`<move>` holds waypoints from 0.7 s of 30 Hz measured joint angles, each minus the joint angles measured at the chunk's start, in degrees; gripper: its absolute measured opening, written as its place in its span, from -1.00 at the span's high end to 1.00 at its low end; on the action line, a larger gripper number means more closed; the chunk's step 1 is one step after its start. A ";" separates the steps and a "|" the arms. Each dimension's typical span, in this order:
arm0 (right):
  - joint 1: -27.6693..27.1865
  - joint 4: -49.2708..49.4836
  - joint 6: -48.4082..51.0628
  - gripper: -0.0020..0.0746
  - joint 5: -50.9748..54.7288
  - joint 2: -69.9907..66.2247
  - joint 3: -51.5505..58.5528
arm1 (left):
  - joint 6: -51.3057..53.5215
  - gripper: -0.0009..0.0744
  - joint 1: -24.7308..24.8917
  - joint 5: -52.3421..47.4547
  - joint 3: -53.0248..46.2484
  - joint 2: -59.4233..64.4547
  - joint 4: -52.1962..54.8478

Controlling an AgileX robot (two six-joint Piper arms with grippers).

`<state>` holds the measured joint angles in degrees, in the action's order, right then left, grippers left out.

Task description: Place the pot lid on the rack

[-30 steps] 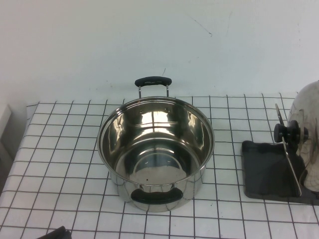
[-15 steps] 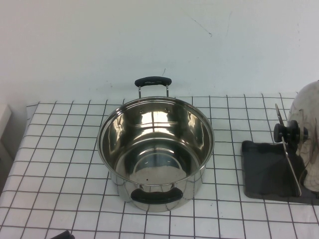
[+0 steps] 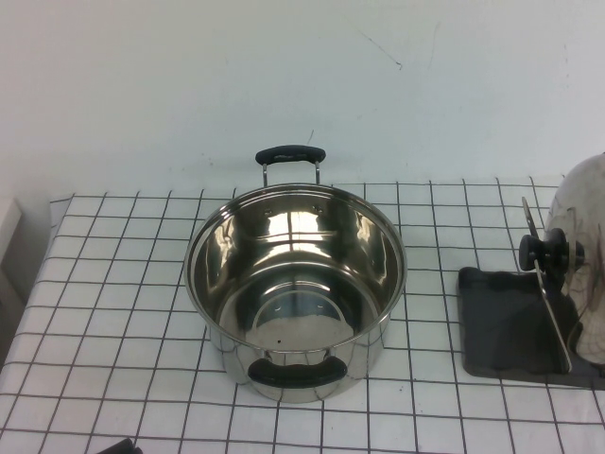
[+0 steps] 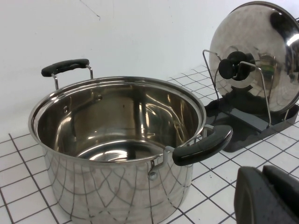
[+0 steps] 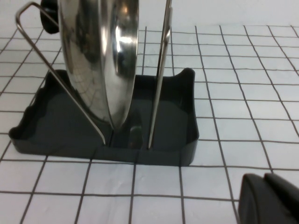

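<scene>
From the high view, we're looking at the open pot (image 3: 295,284) sitting mid-frame on the gridded surface (image 3: 113,284). At the right edge the pot lid (image 3: 588,255) is standing on edge in the rack (image 3: 506,326), its black knob (image 3: 553,250) facing left. A sliver of the left hand (image 3: 121,446) is poking in at the bottom edge; the right hand isn't showing here.

Over to the left wrist view: the left hand (image 4: 268,196) is sitting dark in the lower right corner, near the pot's handle (image 4: 203,145), and its fingers are shut, holding nothing. The lid is leaning on the rack's wires (image 4: 261,88) at upper right.

Right wrist view now: the right hand (image 5: 270,198) is hovering at lower right, just clear of the rack; its fingers are looking pressed together, holding nothing.
</scene>
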<state>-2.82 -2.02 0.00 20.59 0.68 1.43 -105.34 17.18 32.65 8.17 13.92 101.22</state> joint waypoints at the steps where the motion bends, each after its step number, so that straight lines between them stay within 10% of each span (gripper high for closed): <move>1: 0.00 0.00 0.00 0.95 0.00 0.00 0.00 | 0.00 0.98 0.00 0.00 0.00 0.00 0.00; 21: 0.00 0.00 -0.54 0.95 0.00 0.00 0.00 | 0.46 0.98 0.00 -2.02 -0.64 0.00 -0.51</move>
<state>-2.82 -2.02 -0.54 20.59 0.68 1.43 -104.88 17.18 30.63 7.54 13.92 100.71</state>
